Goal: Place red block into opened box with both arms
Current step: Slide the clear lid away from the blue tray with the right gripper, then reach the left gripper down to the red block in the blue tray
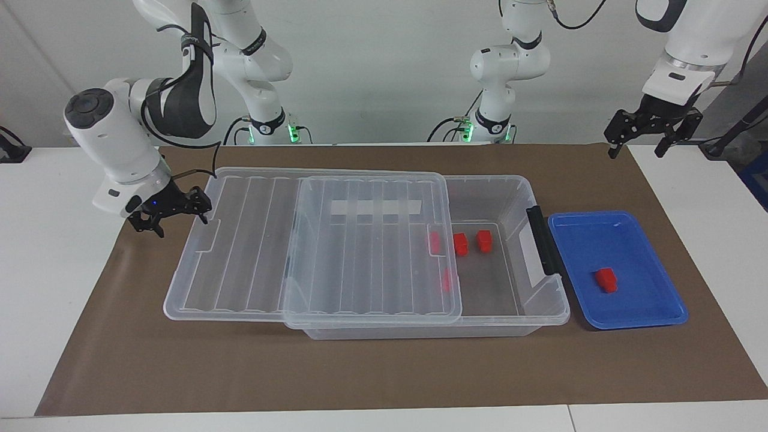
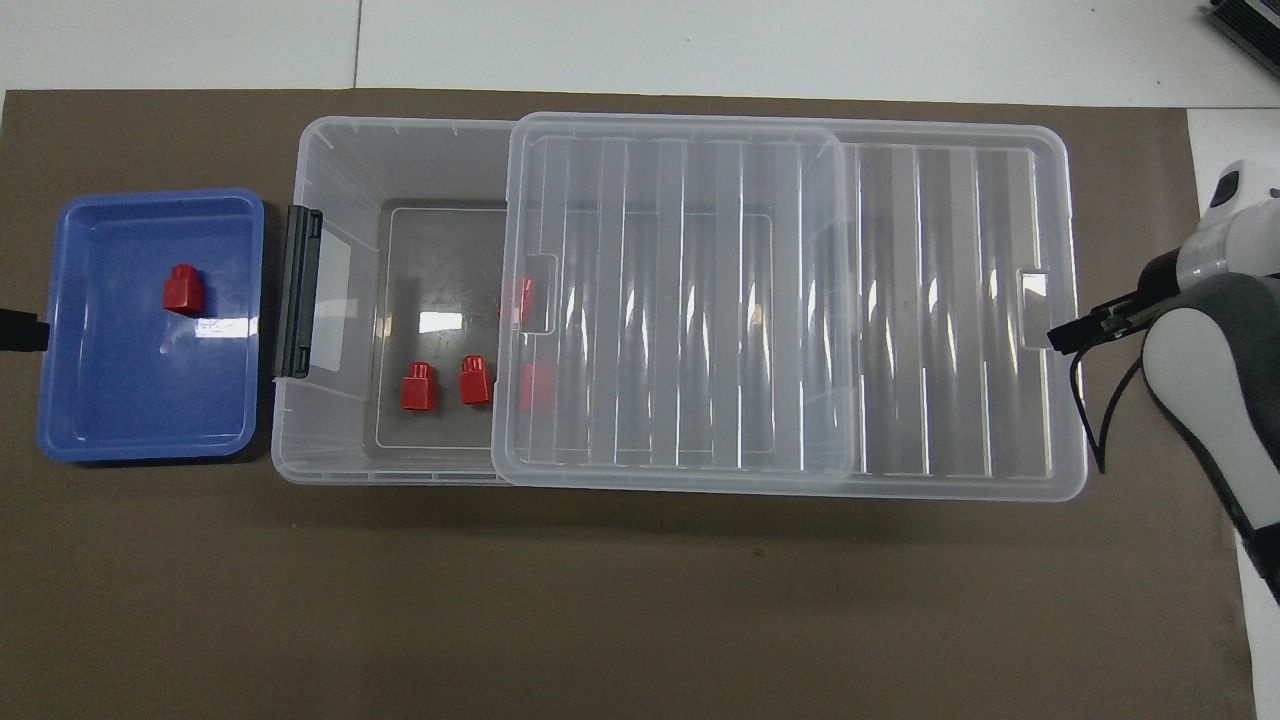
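One red block (image 1: 606, 279) (image 2: 183, 290) lies in the blue tray (image 1: 654, 318) (image 2: 60, 420) beside the box's black latch. The clear box (image 1: 528, 195) (image 2: 340, 150) holds several red blocks (image 1: 484, 240) (image 2: 417, 386). Its ribbed lid (image 1: 360, 252) (image 2: 800, 300) lies slid toward the right arm's end, leaving the latch end uncovered. My right gripper (image 1: 177, 219) (image 2: 1085, 328) is open at the lid's end rim, one finger at the handle notch. My left gripper (image 1: 651, 139) hangs open over the mat's corner, apart from the tray.
A brown mat (image 1: 384, 372) (image 2: 640, 600) covers the table under the box and tray. The lid overhangs the box by about a third at the right arm's end. White tabletop (image 1: 48, 270) borders the mat.
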Robot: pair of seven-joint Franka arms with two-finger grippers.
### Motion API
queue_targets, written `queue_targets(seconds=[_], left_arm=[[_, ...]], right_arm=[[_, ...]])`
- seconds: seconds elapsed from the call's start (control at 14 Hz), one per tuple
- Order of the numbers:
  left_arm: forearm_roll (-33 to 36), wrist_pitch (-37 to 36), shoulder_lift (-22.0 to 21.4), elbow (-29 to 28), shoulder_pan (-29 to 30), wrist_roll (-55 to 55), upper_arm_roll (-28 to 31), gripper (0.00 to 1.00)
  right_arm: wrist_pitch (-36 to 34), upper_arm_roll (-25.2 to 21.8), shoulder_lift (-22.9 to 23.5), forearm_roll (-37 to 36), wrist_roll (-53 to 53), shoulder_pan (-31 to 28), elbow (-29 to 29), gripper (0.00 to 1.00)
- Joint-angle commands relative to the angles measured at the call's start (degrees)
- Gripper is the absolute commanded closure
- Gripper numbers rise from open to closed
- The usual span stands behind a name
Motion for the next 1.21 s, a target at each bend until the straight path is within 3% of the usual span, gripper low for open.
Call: queue_targets(seconds=[0.0,0.43,0.64,1.14], left_arm=[[0.4,4.8,2.8,-1.1,1.0,-0.7,-0.5,0.0],[0.5,16.7,10.9,-4.7,3.2,1.8,-0.5,0.0],[0.2,26.0,12.0,-11.5,3.4,1.6,-0.5,0.0],[0.2,32.5,18.3,-12.8,5.5,-2.9,-0.5,0.0]], right_arm=[[-1.0,0.5,-0.7,-0.4,-1.8,-1.2,-0.3,0.0],[-1.0,0.0,-0.7,-0.6,-3.6,-1.4,-0.2,0.0],[-0.7,-0.1,-0.7,-0.7,-4.3,-2.5,-0.3,0.0],[-1.1,-0.1,-0.9,-0.6,-3.3,-1.9,0.1,0.0]])
